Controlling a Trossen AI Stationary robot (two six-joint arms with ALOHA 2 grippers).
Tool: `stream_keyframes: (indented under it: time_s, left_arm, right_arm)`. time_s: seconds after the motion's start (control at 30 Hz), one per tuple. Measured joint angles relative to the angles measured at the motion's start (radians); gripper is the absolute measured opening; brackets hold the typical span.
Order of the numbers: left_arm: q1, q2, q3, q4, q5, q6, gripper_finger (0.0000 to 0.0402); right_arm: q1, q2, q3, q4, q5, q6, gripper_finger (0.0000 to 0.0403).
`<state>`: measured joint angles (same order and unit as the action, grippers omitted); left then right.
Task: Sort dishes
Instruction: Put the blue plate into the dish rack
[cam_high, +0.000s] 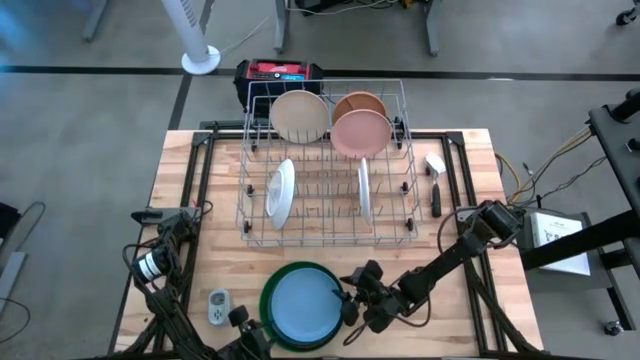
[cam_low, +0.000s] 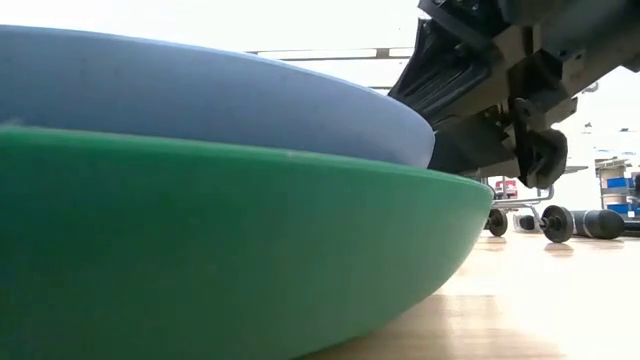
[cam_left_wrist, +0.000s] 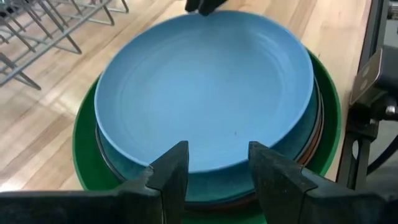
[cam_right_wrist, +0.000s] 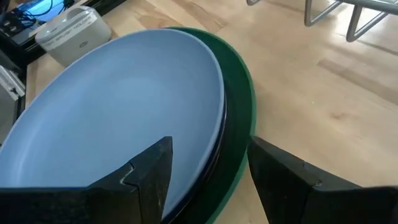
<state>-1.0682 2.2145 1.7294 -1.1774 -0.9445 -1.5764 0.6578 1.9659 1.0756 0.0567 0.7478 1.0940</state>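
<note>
A stack of dishes sits at the table's near edge. A light blue plate (cam_high: 300, 305) is on top, then a darker blue dish (cam_left_wrist: 211, 183) and a brown rim (cam_left_wrist: 315, 127). A large green plate (cam_high: 283, 272) is at the bottom, resting on the wood. My left gripper (cam_left_wrist: 217, 171) is open at the stack's near left side, its fingers in front of the blue rim. My right gripper (cam_right_wrist: 210, 146) is open at the stack's right side, straddling the rims. In the low view my right gripper (cam_low: 480, 130) shows beside the blue plate (cam_low: 200, 95). My right gripper comes at the stack slanting down from the table's right. One finger (cam_right_wrist: 149, 174) is over the blue plate's inside and the other (cam_right_wrist: 292, 180) is outside the green rim (cam_right_wrist: 239, 93). I cannot tell whether either finger touches a plate.
A silver wire rack (cam_high: 325, 165) fills the table's middle and far part. It holds cream (cam_high: 299, 115), tan (cam_high: 358, 102) and pink (cam_high: 361, 132) dishes and two upright white plates (cam_high: 281, 192). A small grey gadget (cam_high: 218, 305) lies left of the stack. A dark-handled tool (cam_high: 436, 185) lies right of the rack.
</note>
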Motion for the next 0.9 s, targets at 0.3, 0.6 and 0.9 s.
stream_keyframes:
  time_s: [0.3,0.6,0.9]
  left_arm:
    - [0.001,0.000,-0.004,0.002,0.001,-0.002,0.0156]
    - [0.001,0.000,-0.004,0.003,0.002,-0.003,0.0156]
    - [0.001,0.000,-0.004,0.004,0.004,-0.004,0.0156]
  right_arm:
    - [-0.023,0.000,0.000,0.000,-0.076,0.024,0.0199]
    - [-0.033,0.000,0.000,0.000,-0.077,0.008,0.0161]
    - [-0.035,0.000,0.000,0.003,-0.076,-0.022,0.0044]
